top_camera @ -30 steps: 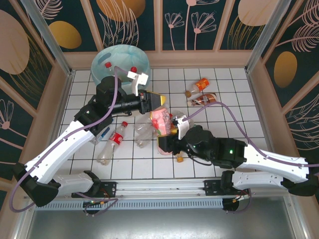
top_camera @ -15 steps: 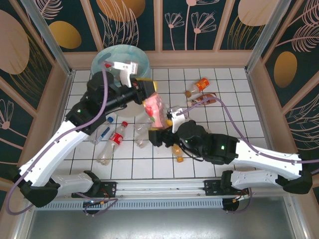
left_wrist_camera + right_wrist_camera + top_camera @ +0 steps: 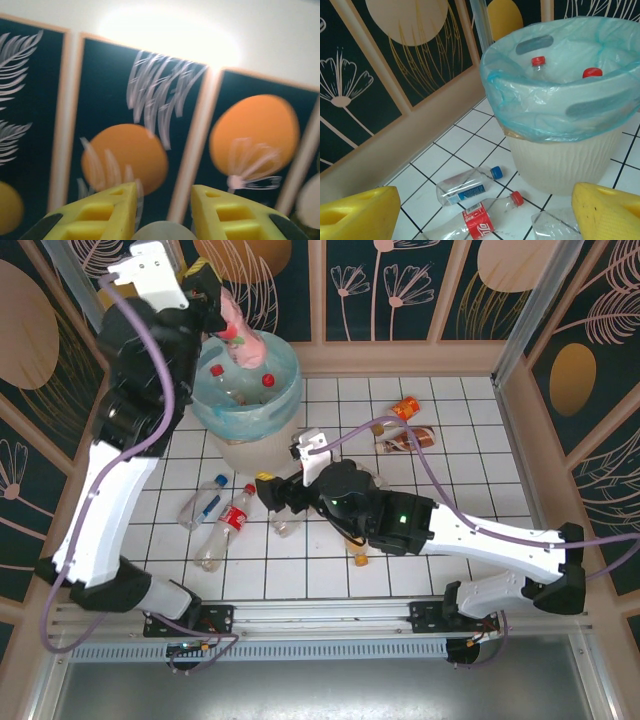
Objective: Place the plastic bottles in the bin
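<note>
**Pink bottle held over the bin, right pincer open above the loose bottles**

Nearest to my bases, a small orange bottle (image 3: 357,552) lies on the white-tiled table (image 3: 470,410), just beside my right forearm. A little farther, my right pincer (image 3: 266,493) hangs high over the tiles. Its yellow fingers (image 3: 355,212) are spread wide and nothing is between them.

Near it lie three bottles close together: a crushed clear bottle (image 3: 285,517), a red-label bottle (image 3: 226,528) with a red cap, and a blue-cap bottle (image 3: 201,508). In my right wrist view, all three lie on the tiles in front of the foot of the bin (image 3: 560,160).

Farther back on the right side, well apart from these, a second orange bottle (image 3: 403,410) and a brown bottle (image 3: 405,440) lie next to each other.

The bin stands in the far left corner of the table, with its blue-green bag folded over the rim. Inside it I see two red-capped bottles (image 3: 216,370).

Above the bin, my left pincer (image 3: 210,295) is high in the air and clenched on a pink bottle (image 3: 238,335), which hangs tilted over the opening. In my left wrist view its fingers (image 3: 100,215) are close together, with a pale round thing (image 3: 160,232) between them. I cannot tell what that thing is.
</note>
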